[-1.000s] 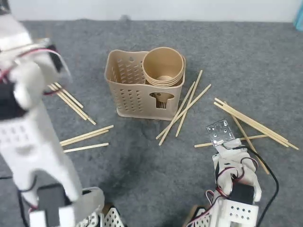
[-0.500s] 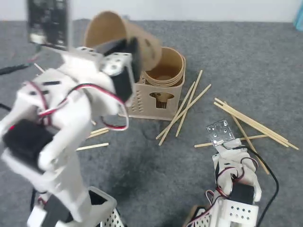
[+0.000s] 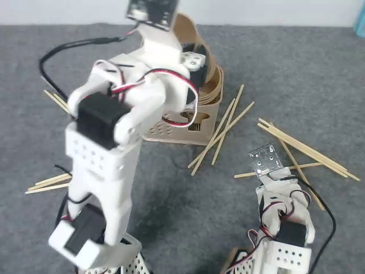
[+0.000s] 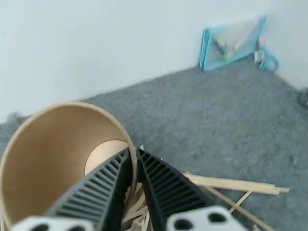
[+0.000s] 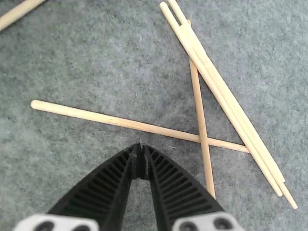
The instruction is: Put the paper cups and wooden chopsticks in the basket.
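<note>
My left gripper [image 4: 134,153] is shut on the rim of a brown paper cup [image 4: 53,159]. In the high view that cup [image 3: 199,35] hangs tilted just above the beige basket [image 3: 188,127], which holds a stack of paper cups [image 3: 210,91] in its right half. Wooden chopsticks lie loose on the grey carpet: a bunch beside the basket [image 3: 223,128], a bunch at the right [image 3: 302,147], some at the left [image 3: 48,182]. My right gripper [image 5: 140,147] is shut and empty, low over one chopstick [image 5: 130,124] beside crossed chopsticks [image 5: 216,91].
The left arm [image 3: 120,131] stretches across the basket's left half and hides it. More chopsticks [image 3: 57,100] lie at the far left. A blue-framed item [image 4: 231,41] leans on the wall behind. The right arm's base [image 3: 282,228] sits at the near right.
The left arm has swung from the far left over to the basket, carrying the paper cup above it. The chopsticks at the near left lie as before. The right arm has kept still.
</note>
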### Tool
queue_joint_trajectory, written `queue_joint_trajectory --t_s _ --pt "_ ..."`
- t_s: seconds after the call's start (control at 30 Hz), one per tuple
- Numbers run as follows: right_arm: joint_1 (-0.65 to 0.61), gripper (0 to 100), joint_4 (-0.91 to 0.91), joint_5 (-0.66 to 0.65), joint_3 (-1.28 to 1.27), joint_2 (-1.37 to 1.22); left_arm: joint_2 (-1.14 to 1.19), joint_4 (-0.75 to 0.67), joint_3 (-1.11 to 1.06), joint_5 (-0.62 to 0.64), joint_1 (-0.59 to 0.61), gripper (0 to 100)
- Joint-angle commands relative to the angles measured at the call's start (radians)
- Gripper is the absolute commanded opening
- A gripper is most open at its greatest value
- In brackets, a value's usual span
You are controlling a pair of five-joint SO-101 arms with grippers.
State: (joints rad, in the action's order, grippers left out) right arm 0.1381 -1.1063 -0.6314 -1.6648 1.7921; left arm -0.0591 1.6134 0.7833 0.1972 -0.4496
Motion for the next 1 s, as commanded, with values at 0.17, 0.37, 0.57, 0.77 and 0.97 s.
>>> queue_joint_trajectory --t_s 0.17,0.37,0.57,0.77,0.97 --pt "0.001 0.8 0.012 -0.020 -0.011 0.001 0.072 0.003 -0.002 -0.052 0.000 1" --pt "0.002 0.8 0.010 -0.020 -0.011 0.001 0.109 0.006 -0.002 -0.052 0.002 1" --pt "0.002 0.8 0.010 -0.020 -0.011 0.001 0.106 0.048 -0.002 -0.138 -0.005 1" --pt "0.002 0.8 0.010 -0.020 -0.011 0.001 0.106 0.077 0.001 -0.301 0.011 1" --pt "0.002 0.8 0.010 -0.020 -0.011 0.001 0.084 0.081 0.036 -0.299 0.009 13"
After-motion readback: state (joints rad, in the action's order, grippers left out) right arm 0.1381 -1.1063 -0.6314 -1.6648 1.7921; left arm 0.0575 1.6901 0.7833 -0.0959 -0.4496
